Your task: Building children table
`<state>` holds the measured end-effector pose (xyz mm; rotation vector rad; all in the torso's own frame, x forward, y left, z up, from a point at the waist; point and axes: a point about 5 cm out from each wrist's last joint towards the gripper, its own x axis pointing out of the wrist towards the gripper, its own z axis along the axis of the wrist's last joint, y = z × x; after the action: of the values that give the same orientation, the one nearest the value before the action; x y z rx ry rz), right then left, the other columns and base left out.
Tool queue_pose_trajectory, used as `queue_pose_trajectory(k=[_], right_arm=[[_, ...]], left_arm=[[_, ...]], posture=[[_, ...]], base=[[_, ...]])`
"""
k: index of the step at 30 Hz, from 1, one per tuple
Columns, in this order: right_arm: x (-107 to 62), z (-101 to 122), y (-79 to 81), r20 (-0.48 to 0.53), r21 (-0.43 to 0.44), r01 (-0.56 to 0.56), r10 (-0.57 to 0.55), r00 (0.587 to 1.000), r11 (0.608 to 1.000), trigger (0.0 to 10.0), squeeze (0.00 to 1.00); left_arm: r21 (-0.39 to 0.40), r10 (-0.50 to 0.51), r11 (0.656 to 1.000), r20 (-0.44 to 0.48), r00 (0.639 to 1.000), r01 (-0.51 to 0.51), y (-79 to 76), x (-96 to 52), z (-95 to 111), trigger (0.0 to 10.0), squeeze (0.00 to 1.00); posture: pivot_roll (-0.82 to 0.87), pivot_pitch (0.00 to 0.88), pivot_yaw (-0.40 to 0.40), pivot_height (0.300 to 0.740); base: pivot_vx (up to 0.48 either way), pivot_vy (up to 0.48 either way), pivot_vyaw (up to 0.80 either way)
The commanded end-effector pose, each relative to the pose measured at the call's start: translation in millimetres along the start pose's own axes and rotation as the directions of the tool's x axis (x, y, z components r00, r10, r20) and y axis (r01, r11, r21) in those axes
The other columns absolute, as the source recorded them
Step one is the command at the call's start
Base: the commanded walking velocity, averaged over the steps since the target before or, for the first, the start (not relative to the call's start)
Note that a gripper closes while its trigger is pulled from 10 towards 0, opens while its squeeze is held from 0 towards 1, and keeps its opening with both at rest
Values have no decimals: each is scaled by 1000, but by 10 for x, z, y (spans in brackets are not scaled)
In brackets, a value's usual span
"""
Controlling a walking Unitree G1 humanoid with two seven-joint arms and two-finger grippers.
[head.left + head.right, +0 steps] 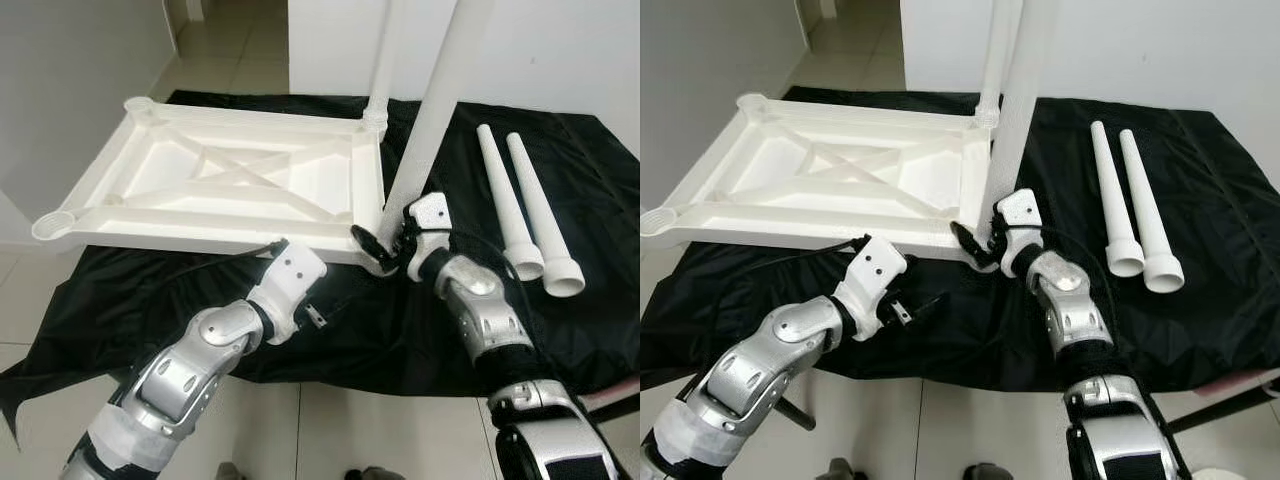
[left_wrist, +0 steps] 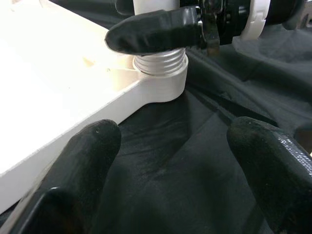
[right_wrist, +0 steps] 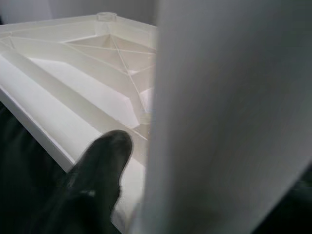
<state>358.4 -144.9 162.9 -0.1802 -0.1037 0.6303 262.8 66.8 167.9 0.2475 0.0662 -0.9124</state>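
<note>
the white tabletop (image 1: 230,180) lies upside down on a black cloth (image 1: 560,190), ribs up, and the move in hand turns on its near right corner socket (image 2: 163,80), where a white leg (image 1: 430,120) stands upright with its long axis almost vertical, leaning a little away from the robot. the right gripper (image 1: 385,250) is the nearer one: its black fingers are open around the foot of that leg just above the socket, and in the left wrist view one finger (image 2: 151,31) lies across the leg right over a band of exposed thread, so the leg looks only partly screwed in; that is a judgement, since the lower turns are hidden inside the socket. the left gripper (image 1: 915,305) hovers low over the cloth just in front of the tabletop's near edge, to the left of the socket, fingers spread apart and holding nothing, pointed toward the corner. a second leg (image 1: 380,60) stands at the far right corner, its top cut off by the frame, as is the top of the near leg. two spare legs (image 1: 530,215) lie side by side on the cloth well to the right, wide ends toward the robot. the right wrist view is mostly blurred white leg with one fingertip (image 3: 105,156) beside it, so the finger on the far side cannot be made out there.
</note>
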Motion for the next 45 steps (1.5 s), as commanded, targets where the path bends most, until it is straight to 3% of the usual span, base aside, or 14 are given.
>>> queue_pose_trajectory(k=[1,8,9,10,19,24,29,31,33,34,39,43,44,45], right_arm=[[-11,-89,34,-34,5,-36,36,999,999,0,0],[-50,-163,19,-59,6,-46,47,997,999,0,0],[-51,-173,18,-63,7,-43,44,997,999,1804,0],[-47,-180,21,-62,15,-49,50,997,999,10000,0],[21,-121,32,-37,75,63,-61,997,995,10000,0],[75,-98,182,-34,116,126,-123,992,985,10000,0],[62,-125,160,-83,160,384,-376,923,909,10000,0],[49,-131,158,-91,158,420,-410,907,894,10000,0],[5,-163,229,-135,170,577,-561,817,799,10000,0],[2,-166,246,-141,170,594,-577,804,786,10000,0],[89,-143,404,-165,248,584,-560,812,773,10000,0],[128,-75,444,-152,250,571,-550,821,782,10000,0],[125,-48,436,-140,247,565,-548,825,787,10000,1000],[113,-25,427,-132,246,567,-552,823,786,10000,1000]], left_arm=[[12,-41,999,-5,999,41,-15,-8,-13,10000,0],[8,-35,999,-5,999,35,-21,-23,-19,10000,0],[8,-35,999,-6,999,35,-20,-26,-19,10000,0],[8,-36,999,-6,999,36,-19,-28,-19,10000,0],[11,-39,999,-10,999,39,-5,-30,-12,10000,0],[5,-35,999,-8,999,35,-5,-29,-17,10000,0],[3,-33,999,-6,999,33,-19,-24,-15,10000,0],[2,-31,1000,-5,1000,31,-20,-25,-15,10000,0],[-2,-26,1000,-5,1000,26,-21,-32,-22,10000,0],[-2,-26,1000,-5,1000,26,-22,-33,-25,10000,0],[-6,-26,1000,-4,1000,26,-34,-19,-26,10000,0],[-10,-34,999,-2,999,34,-49,-5,-24,10000,0],[-10,-37,999,-2,999,37,-53,-3,-24,10000,0],[-9,-37,999,-3,999,37,-51,-4,-25,10000,0]], posture=[[-27,57,-4,740],[-24,59,-5,740],[-25,59,-3,740],[-26,62,0,740],[-28,75,2,740],[-33,79,1,740],[-30,87,-11,740],[-30,87,-11,740],[-31,88,-13,740],[-31,88,-13,740],[-36,90,-10,740],[-39,91,-9,740],[-42,94,-10,740],[-42,94,-10,740]], base=[[0,0,0],[0,0,0],[0,0,0],[0,0,0],[0,0,0],[0,0,0],[0,0,0],[0,0,0],[0,0,0],[0,0,0],[0,0,0],[0,0,0],[0,0,0],[0,0,0]])
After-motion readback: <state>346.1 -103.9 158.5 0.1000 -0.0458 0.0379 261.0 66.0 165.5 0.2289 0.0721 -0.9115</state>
